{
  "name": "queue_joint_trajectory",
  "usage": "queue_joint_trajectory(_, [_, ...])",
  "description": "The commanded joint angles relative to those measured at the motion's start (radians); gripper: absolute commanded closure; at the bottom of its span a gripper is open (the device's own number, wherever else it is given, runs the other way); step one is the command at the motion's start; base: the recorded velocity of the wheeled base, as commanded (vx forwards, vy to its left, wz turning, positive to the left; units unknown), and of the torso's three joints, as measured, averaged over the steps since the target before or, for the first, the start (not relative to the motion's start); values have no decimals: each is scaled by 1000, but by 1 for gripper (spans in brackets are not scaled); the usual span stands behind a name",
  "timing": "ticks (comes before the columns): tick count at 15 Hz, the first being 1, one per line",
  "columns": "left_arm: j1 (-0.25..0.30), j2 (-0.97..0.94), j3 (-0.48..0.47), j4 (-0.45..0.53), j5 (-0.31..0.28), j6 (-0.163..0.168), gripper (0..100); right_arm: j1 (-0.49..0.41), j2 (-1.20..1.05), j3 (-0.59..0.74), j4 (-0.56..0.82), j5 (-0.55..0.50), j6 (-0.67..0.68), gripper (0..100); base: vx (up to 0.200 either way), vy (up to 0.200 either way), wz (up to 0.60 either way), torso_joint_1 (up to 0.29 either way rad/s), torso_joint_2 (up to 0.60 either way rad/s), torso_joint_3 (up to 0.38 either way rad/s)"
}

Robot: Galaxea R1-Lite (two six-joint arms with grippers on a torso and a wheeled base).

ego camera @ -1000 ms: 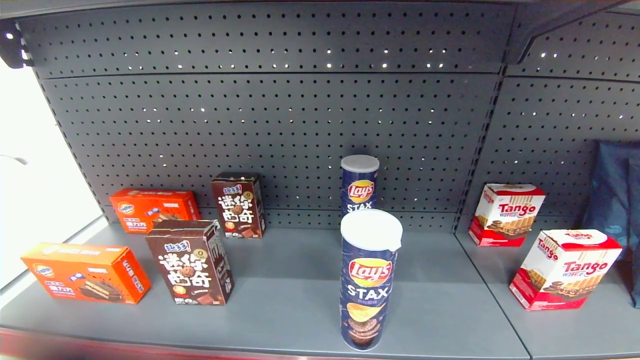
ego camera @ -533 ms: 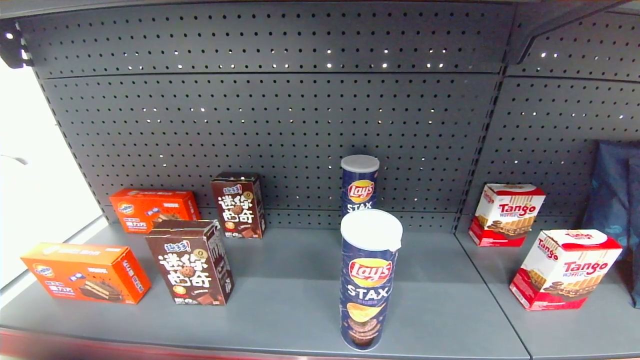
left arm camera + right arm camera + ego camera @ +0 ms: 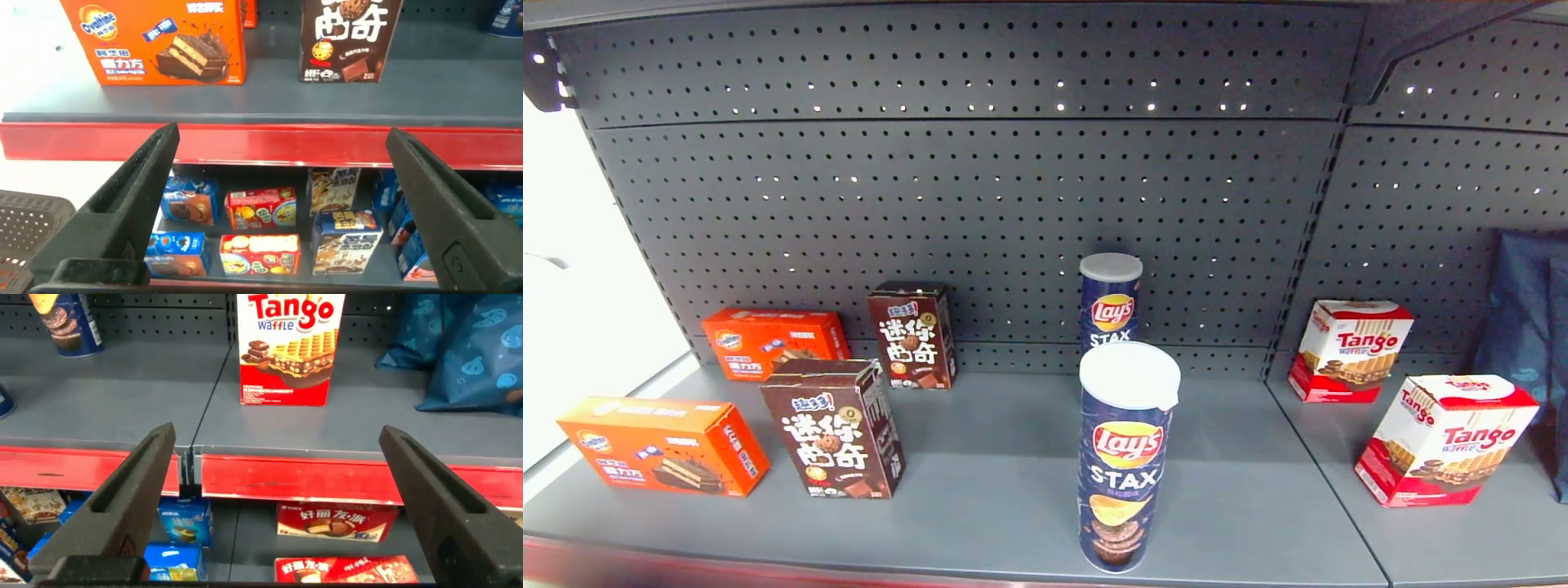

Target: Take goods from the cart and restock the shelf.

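No shift since one second ago: same places for all goods, same camera pose.

Left gripper (image 3: 280, 137) spread wide and empty, held in front of the red front edge of the shelf (image 3: 1013, 498), facing the gap between orange box (image 3: 662, 445) and brown box (image 3: 833, 429). Right gripper (image 3: 278, 431) likewise spread wide and empty, before the same front edge, facing a wafer box (image 3: 286, 347).

Upright near the front edge, about the middle: front can (image 3: 1125, 457). Straight behind it, at the back edge: back can (image 3: 1110, 300). Orange box near the front left corner, brown box just beside it toward the cans. Blue bags (image 3: 1523, 302) at the right end, one behind the other. Dark mesh basket (image 3: 23, 233) low beside the left gripper, possibly the cart; contents impossible to tell.

Judged for handling:
- **Can:** probably light, a stiff tube, smooth and a little slippery, tall and easy to tip. Best taken across the middle of the body, not at the lid.
- **Boxes:** probably light, of thin card, easy to dent. Best taken on two opposite narrow sides with gentle pressure.
- **Bags:** soft, with contents likely fragile. Better pinched at the top seam.
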Motion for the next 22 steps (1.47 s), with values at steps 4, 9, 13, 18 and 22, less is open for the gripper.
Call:
queue_joint_trajectory(4, [46, -68, -1, 2, -20, -4, 0, 0, -3, 0, 0, 1, 0, 0, 0, 0, 0, 0, 0, 0])
queue_joint_trajectory(9, [41, -77, 1, -1, -25, 0, 0, 0, -3, 0, 0, 1, 0, 0, 0, 0, 0, 0, 0, 0])
queue_joint_trajectory(13, [41, -77, 1, -1, -30, 9, 0, 0, -3, 0, 0, 1, 0, 0, -100, 0, 0, -1, 0, 1])
queue_joint_trajectory(18, [41, -77, 1, -1, -33, -3, 0, 0, -3, 0, 0, 2, 0, 0, 0, 0, 0, 0, 0, 0])
queue_joint_trajectory(22, [41, -77, 1, -1, -33, -1, 0, 0, -3, 0, 0, 2, 0, 0, 0, 0, -300, -1, 1, 2])
